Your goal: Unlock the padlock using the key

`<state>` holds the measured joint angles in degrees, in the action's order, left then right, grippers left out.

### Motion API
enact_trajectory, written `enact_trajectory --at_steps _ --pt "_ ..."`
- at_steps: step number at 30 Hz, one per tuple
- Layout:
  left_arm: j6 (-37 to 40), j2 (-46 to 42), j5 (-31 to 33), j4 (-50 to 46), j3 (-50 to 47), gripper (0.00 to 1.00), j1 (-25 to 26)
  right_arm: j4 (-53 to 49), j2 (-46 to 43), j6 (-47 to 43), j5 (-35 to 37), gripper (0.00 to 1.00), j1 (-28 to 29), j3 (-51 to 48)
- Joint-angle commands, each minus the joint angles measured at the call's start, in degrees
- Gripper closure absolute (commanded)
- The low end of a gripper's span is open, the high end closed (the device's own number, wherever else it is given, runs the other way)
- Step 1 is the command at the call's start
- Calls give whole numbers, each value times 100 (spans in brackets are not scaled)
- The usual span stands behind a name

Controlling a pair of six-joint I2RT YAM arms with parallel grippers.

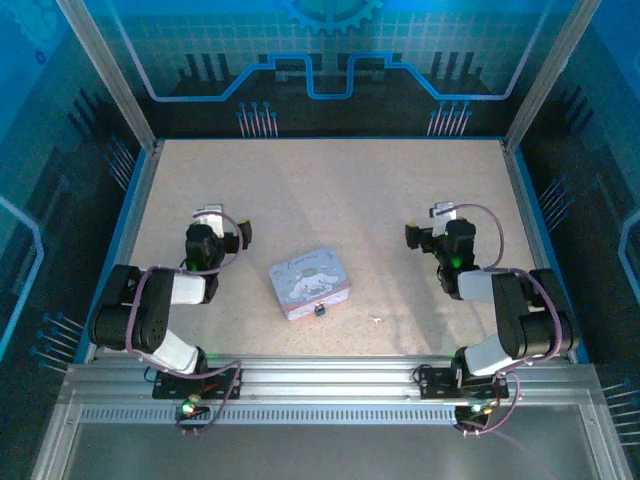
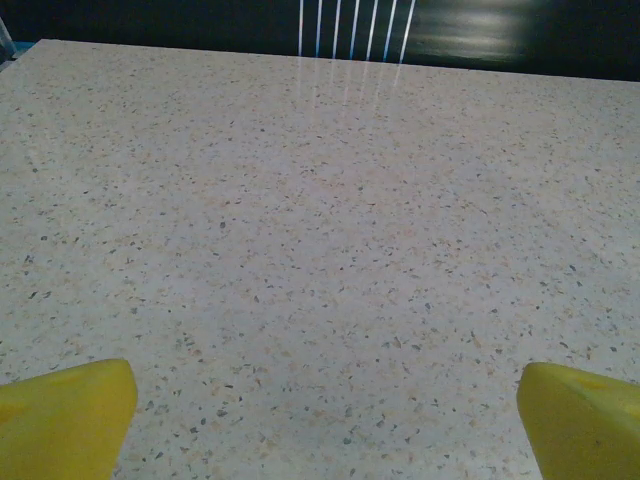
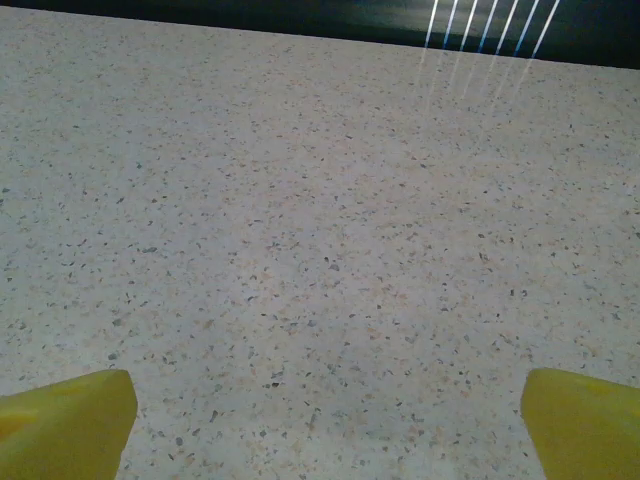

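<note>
Count, top view: one pastel rectangular tin with cartoon print (image 1: 310, 283), one tiny dark blue-grey padlock (image 1: 320, 310), one tiny pale silvery key (image 1: 376, 321), and two arms on one speckled beige tabletop (image 1: 330, 180).

Padlock sits against the near edge of the tin, about midway between the two arm bases. Key lies flat on the tabletop to the right of the padlock, near it but apart from both padlock and tin.

Left gripper (image 1: 222, 222) is left of the tin, right gripper (image 1: 428, 222) right of it, both well apart from it.

Left wrist view: left gripper (image 2: 325, 425) jaws spread wide, two yellow fingertips (image 2: 65, 420) cut off at the bottom corners, bare tabletop between them. Right wrist view: right gripper (image 3: 325, 425) likewise wide apart, two yellow fingertips (image 3: 580, 425) cut off by the frame.

Hard to make out: padlock's shackle and how it joins the tin; key is a faint speck, shape unreadable.
</note>
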<state>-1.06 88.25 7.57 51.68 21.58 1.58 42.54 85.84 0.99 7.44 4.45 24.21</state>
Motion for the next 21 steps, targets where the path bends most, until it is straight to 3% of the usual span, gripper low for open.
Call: enact_trajectory --at_steps 1,18,21 --pt "150 35 -230 30 53 1 -53 131 11 -45 -41 0 -66 14" --pt "79 36 -16 126 8 1 -60 97 5 -25 -177 0 -131 31" --pt "12 -321 201 210 -195 1 -62 -509 -205 30 -108 0 -143 283"
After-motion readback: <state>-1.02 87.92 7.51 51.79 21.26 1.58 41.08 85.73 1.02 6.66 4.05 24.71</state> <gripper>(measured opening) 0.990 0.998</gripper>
